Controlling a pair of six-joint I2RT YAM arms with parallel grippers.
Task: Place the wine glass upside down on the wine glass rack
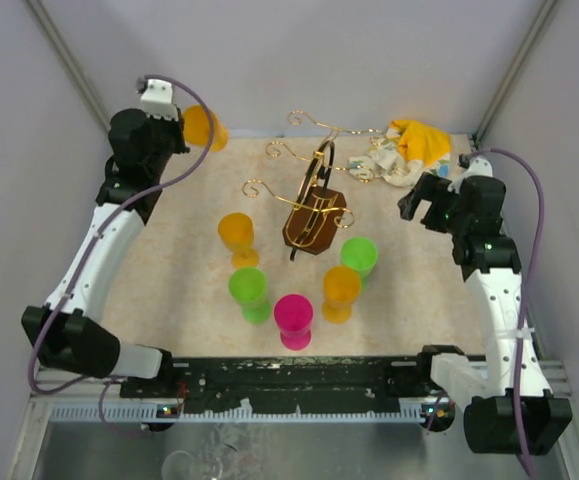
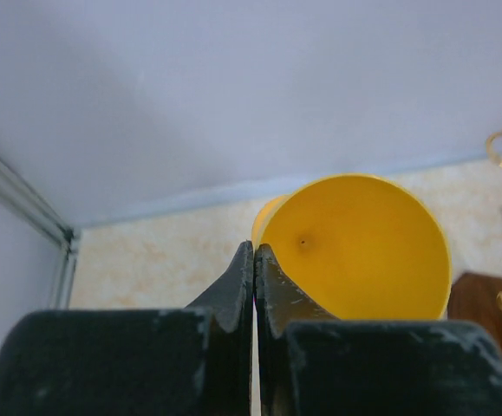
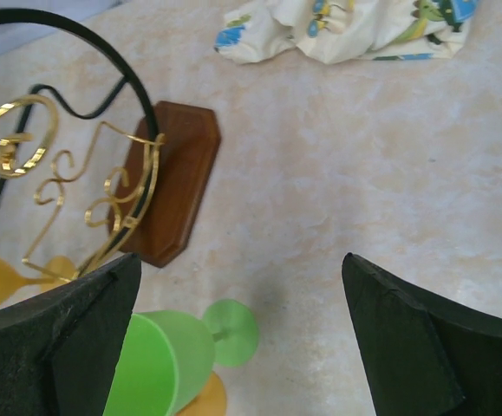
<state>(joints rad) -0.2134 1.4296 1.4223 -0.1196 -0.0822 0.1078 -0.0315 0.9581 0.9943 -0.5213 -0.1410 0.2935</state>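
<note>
My left gripper [image 1: 182, 122] is raised at the far left corner and shut on the rim of a yellow-orange wine glass [image 1: 205, 128]. In the left wrist view the glass's bowl [image 2: 363, 251] opens toward the camera, with its rim pinched at the gripper [image 2: 254, 247]. The wine glass rack [image 1: 314, 215] stands mid-table, with gold curled arms, a dark oval frame and a brown base. Its base shows in the right wrist view [image 3: 177, 173]. My right gripper [image 1: 414, 203] is open and empty to the right of the rack, above the table [image 3: 242, 257].
Several plastic wine glasses stand in front of the rack: orange [image 1: 236, 235], green [image 1: 249, 292], pink [image 1: 293, 318], orange [image 1: 340, 292], green [image 1: 359, 257]. The last green one stands to the left of my right gripper [image 3: 159, 364]. A crumpled cloth [image 1: 409, 150] lies at the back right.
</note>
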